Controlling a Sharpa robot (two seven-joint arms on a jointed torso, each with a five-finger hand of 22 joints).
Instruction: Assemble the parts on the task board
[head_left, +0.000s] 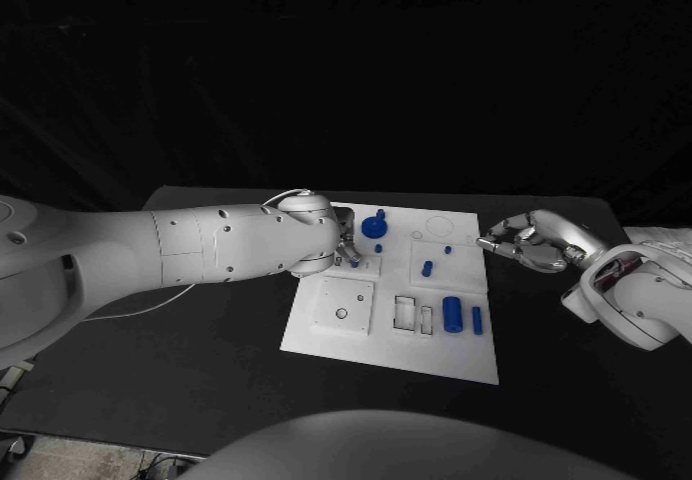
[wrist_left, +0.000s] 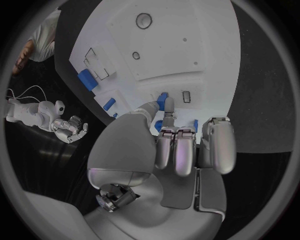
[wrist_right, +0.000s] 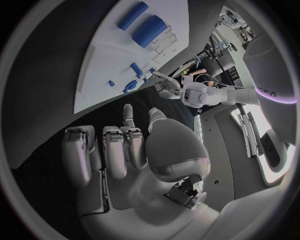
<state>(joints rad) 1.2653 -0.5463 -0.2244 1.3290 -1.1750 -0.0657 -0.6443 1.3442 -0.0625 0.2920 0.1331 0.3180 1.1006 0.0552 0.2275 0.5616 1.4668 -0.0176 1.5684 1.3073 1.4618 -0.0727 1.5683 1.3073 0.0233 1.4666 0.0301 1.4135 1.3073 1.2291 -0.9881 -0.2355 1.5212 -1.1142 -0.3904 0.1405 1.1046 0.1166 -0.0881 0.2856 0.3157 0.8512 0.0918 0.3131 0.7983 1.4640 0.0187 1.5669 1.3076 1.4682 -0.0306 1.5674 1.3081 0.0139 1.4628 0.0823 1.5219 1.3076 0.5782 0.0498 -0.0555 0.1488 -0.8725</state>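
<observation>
The white task board (head_left: 389, 350) lies mid-table. My left hand (head_left: 343, 247) is over its far left corner, where thumb and a finger pinch a small blue part (wrist_left: 165, 102) just above the board (wrist_left: 206, 45), close to a small rectangular slot (wrist_left: 186, 96). A blue round knob (head_left: 375, 226) stands beside that hand. Small blue pegs (head_left: 427, 268) stand mid-board. A thick blue cylinder (head_left: 453, 314) and a thin blue bar (head_left: 477, 320) lie near the right edge. My right hand (head_left: 522, 243) hovers off the board's right edge, fingers curled in, holding nothing.
A square plate with a round hole (head_left: 343, 303) and two narrow rectangular slots (head_left: 405, 313) sit on the board's near half. Black table (head_left: 188, 370) surrounds the board on all sides. A thin white cable (head_left: 144, 305) trails under my left arm.
</observation>
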